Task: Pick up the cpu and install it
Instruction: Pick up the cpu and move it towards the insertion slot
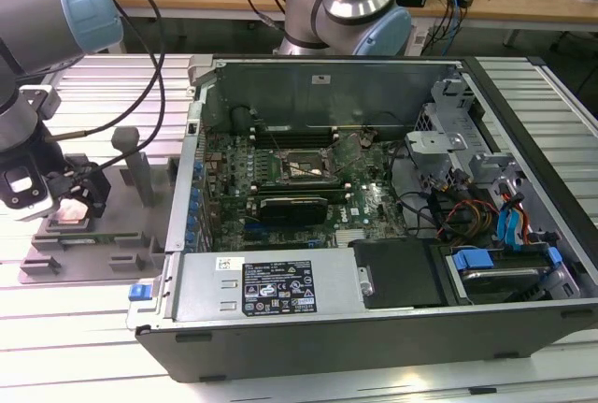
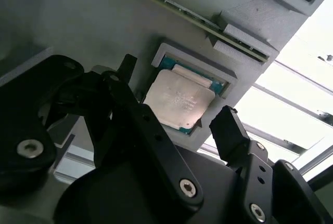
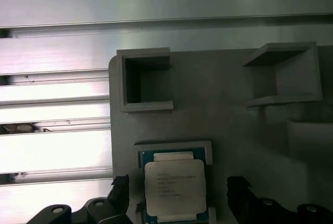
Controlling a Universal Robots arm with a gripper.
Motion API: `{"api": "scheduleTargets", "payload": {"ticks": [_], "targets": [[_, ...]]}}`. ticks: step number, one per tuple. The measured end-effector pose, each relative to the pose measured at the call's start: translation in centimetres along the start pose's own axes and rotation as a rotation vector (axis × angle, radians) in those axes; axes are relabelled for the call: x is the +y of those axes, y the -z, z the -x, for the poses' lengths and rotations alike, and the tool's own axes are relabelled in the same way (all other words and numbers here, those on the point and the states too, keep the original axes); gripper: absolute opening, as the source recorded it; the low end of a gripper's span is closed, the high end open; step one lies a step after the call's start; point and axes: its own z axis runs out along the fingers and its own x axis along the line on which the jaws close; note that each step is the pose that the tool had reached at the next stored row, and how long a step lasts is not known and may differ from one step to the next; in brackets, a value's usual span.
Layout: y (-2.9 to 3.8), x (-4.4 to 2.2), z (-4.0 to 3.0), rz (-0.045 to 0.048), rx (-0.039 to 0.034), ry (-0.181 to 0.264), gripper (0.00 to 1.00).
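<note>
Small flat square cpu [image 3: 174, 185] with a silver-white metal lid and a thin teal-green rim is seen lying flat in a shallow pocket of the grey plastic fixture plate [image 3: 223, 109]. In the exterior view the cpu [image 1: 72, 213] is placed at that view's left, on the fixture plate [image 1: 107, 255], well apart from the open black computer case [image 1: 327, 338].

Black two-fingered claw [image 3: 178, 185] is held just above the chip, its jaws spread apart. One finger is seen on each side of the cpu [image 2: 179, 102] with a gap on both sides, so nothing is gripped. The claw [image 2: 177, 96] is also seen in the second wrist view.

A raised grey lip [image 3: 174, 145] borders one edge of the pocket. Two hollow square grey blocks [image 3: 148, 86] are seen further along the plate. A thin green-edged board strip [image 2: 197, 21] is seated in a slot near the pocket. The plate is carried by the ribbed aluminium table [image 3: 52, 37]. Inside the case, a green motherboard [image 1: 374, 207] with a black-framed square socket [image 1: 304, 167] is seen.

Faint lines of print are seen on the lid but cannot be read. A black-and-white label [image 1: 278, 286] is stuck on the case's grey metal cover.
</note>
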Motion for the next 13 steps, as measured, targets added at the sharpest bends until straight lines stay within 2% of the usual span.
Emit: {"api": "scheduleTargets", "payload": {"ticks": [5,9,13], "targets": [[-0.20,0.46,-0.05,0.0001,0.0002,0.003,0.84],[-0.32,0.48,-0.06,-0.0008,0.0021,0.036,0.84],[-0.32,0.48,-0.06,-0.0007,0.0023,0.039,0.84]]}}
